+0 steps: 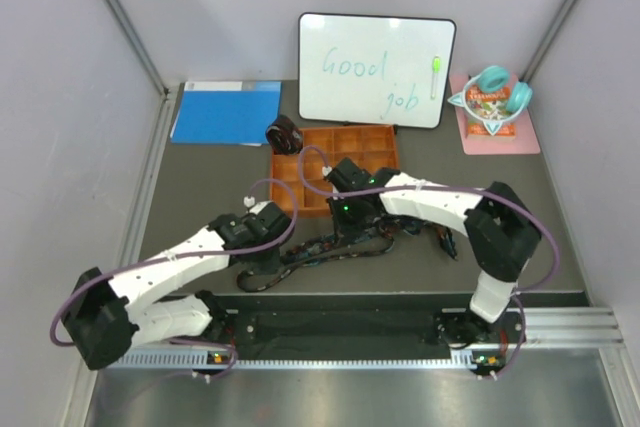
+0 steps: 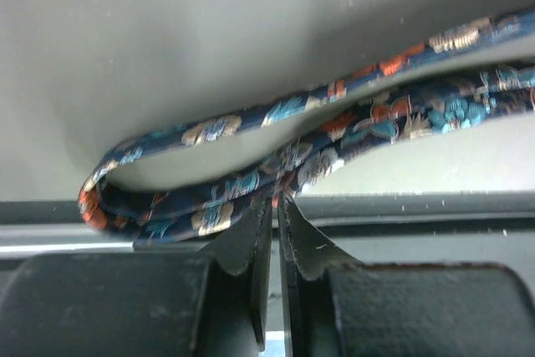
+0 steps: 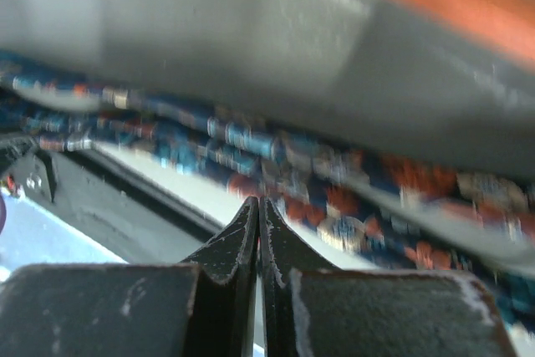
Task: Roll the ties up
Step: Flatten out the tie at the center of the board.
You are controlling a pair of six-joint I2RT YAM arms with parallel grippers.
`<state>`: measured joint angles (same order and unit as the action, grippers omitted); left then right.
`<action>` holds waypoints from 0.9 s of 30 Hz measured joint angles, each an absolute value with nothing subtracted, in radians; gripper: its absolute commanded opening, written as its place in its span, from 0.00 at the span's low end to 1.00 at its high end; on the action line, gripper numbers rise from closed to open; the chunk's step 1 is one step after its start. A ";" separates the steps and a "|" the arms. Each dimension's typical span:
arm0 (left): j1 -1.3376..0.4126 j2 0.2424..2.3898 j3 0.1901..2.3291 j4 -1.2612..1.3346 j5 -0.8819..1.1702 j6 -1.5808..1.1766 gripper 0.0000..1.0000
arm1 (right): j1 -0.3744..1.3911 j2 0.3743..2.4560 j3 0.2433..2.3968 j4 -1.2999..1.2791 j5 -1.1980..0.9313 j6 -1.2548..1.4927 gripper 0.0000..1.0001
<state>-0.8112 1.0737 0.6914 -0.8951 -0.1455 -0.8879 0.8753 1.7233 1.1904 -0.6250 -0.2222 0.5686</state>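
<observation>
navy floral tie (image 2: 376, 123) lies stretched across the near-middle of the table (image 1: 200, 187). long axis runs left-right, roughly parallel w/ the near edge, left end a bit closer to that edge than the right end. we see it doubled over: in the left wrist cam two layers run side by side and meet in a tight fold at the left, w/ the fabric standing on edge rather than flat.

left gripper (image 2: 273, 201) sits just right of that fold, jaws nearly together w/ the lower layer nipped btwn the tips, so we read it as pinching the tie. right gripper (image 3: 259, 204) is further along the strip toward the right edge, jaws pressed together, tips touching the tie's near side. that view is blurred, so we can't tell if any fabric is actually caught there.

brown-maroon tie (image 1: 285, 134) is already a coil at the far-left corner of the orange tray (image 1: 380, 147), toward the far edge, well apart from both grippers.

what the next move turns on, as we judge it: the fold is the natural start of the roll, and the left arm is nearer to it. the free length runs from the left tips toward the right edge, so rolling prob goes along that axis, left to right, w/ the right arm holding the strip straight. risk: layers slip apart or the strip twists, and the coil comes out loose. task approx half done: one tie coiled, one not.
</observation>
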 measured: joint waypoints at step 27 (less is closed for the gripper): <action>-0.450 1.520 0.830 -0.711 -0.106 -0.601 0.09 | 0.829 1.958 1.296 -0.528 -0.240 0.525 0.00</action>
